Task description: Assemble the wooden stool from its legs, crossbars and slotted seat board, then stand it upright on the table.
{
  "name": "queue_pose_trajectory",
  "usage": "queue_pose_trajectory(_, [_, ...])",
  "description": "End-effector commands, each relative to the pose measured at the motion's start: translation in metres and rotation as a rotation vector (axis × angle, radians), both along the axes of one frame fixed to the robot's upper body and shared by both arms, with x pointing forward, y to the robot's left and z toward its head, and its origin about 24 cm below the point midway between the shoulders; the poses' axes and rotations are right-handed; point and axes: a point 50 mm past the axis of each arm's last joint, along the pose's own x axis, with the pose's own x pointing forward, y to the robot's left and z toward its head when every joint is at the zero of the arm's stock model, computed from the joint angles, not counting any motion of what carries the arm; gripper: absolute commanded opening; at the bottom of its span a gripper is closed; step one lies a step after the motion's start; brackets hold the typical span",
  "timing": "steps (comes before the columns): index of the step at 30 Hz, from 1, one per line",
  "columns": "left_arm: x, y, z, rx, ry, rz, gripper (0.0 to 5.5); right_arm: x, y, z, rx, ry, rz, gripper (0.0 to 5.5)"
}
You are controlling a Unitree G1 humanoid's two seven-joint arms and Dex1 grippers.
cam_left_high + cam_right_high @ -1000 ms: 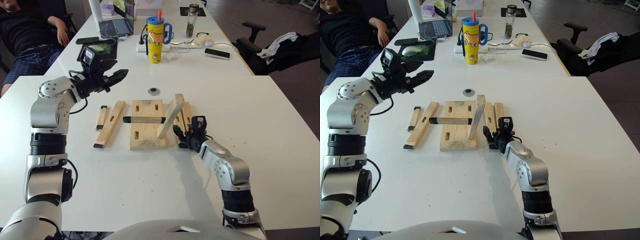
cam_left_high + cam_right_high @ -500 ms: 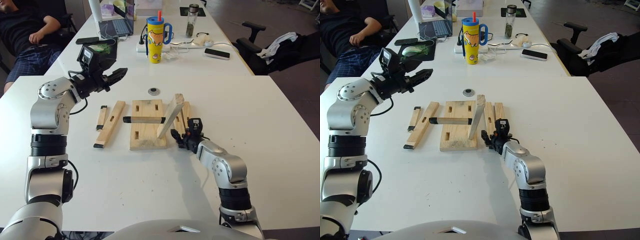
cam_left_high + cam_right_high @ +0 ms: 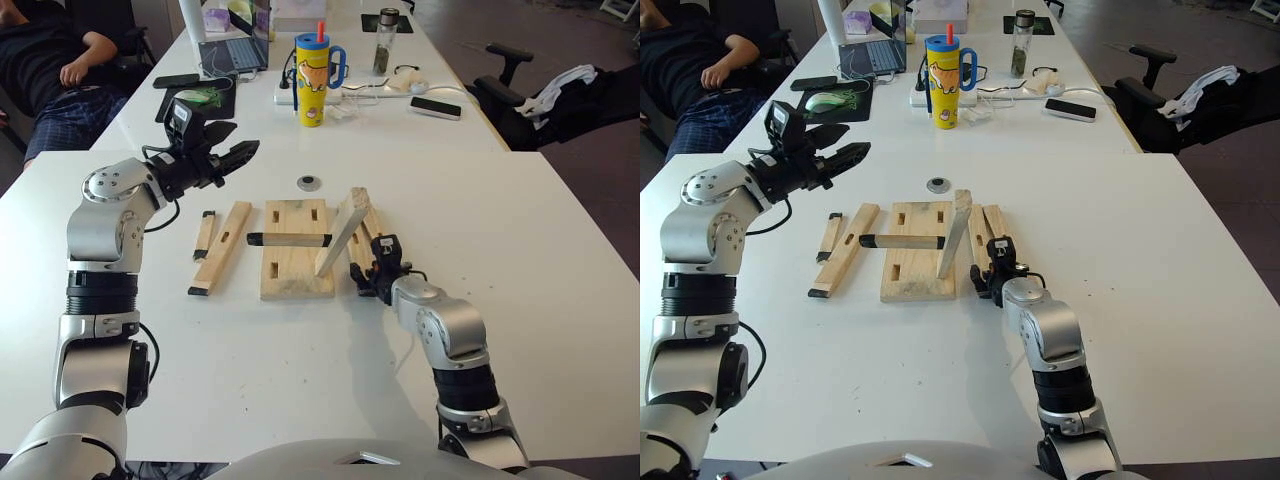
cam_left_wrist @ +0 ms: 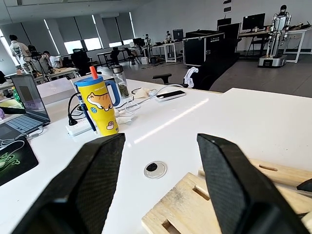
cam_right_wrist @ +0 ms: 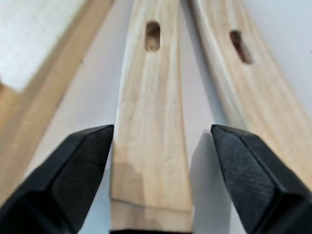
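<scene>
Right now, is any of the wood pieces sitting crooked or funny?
Yes. One pale wooden leg stands slanted, its lower end near the right edge of the flat slotted seat board, while the other legs lie flat on the table. A black-tipped wooden crossbar lies across the board. Nothing looks broken or spilled.

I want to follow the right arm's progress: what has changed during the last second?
The right gripper edged left over the table, closer to the seat board; its open fingers flank the end of a flat leg without gripping it. The left gripper stayed raised and open. The board, crossbar and leaning leg did not move.
</scene>
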Motion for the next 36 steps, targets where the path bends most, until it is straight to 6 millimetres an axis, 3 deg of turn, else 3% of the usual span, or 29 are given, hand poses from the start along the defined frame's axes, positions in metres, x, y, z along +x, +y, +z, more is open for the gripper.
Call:
queue_pose_trajectory(1, [0.001,0.000,0.001,0.016,-0.006,0.003,2.77,0.003,0.006,0.004,0.022,-0.005,0.001,3.69])
queue_pose_trajectory(7, [0.002,-0.002,0.002,0.005,-0.007,-0.004,2.77,0.008,0.011,0.000,-0.007,-0.008,0.037,3.69])
queue_pose_trajectory(13, [0.003,-0.003,0.003,0.005,-0.012,-0.009,2.77,0.020,0.000,-0.008,-0.051,0.003,0.048,3.69])
queue_pose_trajectory(17, [0.004,-0.003,0.008,0.005,-0.024,-0.015,2.77,0.015,0.001,-0.024,0.030,0.078,0.059,3.11])
queue_pose_trajectory(25, [0.008,0.003,0.014,-0.006,-0.054,0.018,2.77,0.023,-0.003,-0.015,0.036,-0.034,0.060,2.05])
queue_pose_trajectory(33, [0.012,0.009,0.023,-0.033,-0.088,0.038,2.77,0.042,-0.016,0.032,0.139,-0.432,-0.020,2.05])
queue_pose_trajectory(36, [0.013,0.012,0.030,-0.090,-0.094,0.041,2.77,0.043,-0.024,0.069,0.358,-0.617,0.006,2.05])
